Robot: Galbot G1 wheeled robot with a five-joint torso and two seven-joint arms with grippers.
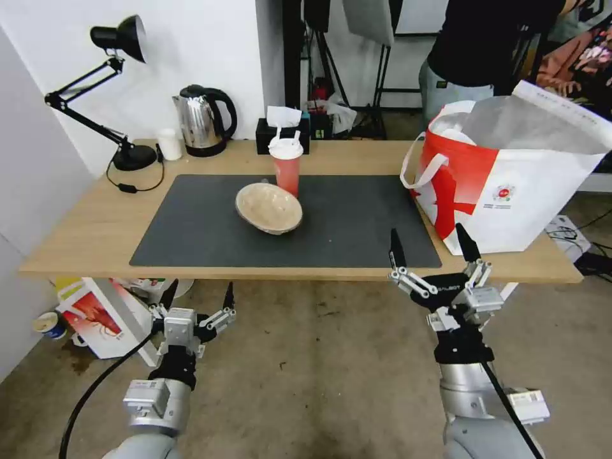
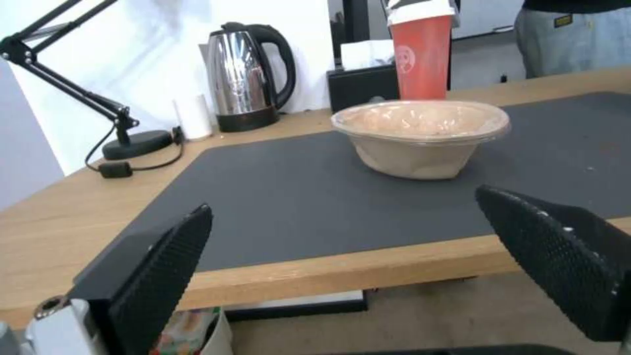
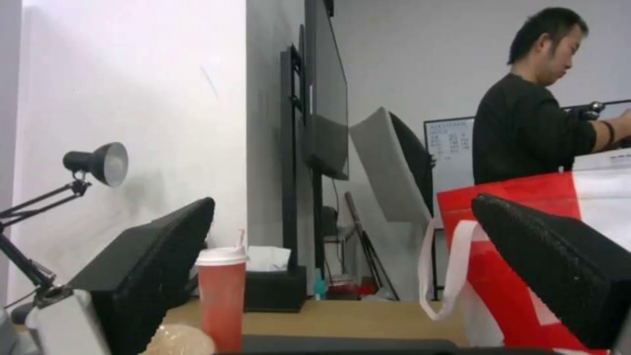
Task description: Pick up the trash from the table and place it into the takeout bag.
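A long light-wood counter (image 1: 83, 236) carries a dark grey mat (image 1: 357, 223), laid as the working surface for the leftovers. At its right end stands the large white takeout bag with a red side panel (image 1: 510, 191), its mouth propped wide and foil lining showing, apparently so trash can be dropped straight in; something white already sits inside. Mid-mat rests a beige shallow paper bowl (image 1: 268, 208), tipped slightly, and just behind it an upright red cup with white lid and straws (image 1: 287, 166): 2 pieces of trash not yet bagged. A steel kettle (image 1: 203, 121), black desk lamp (image 1: 118, 95), black tissue box (image 1: 282, 135) and small white cup (image 1: 169, 144) line the back edge, out of the way. The right tool (image 1: 435, 248) hovers at the counter's front edge beside the bag, jaws spread and empty. The left tool (image 1: 197, 298) hangs just in front of the front edge, a little above table height, likewise spread, facing the bowl.
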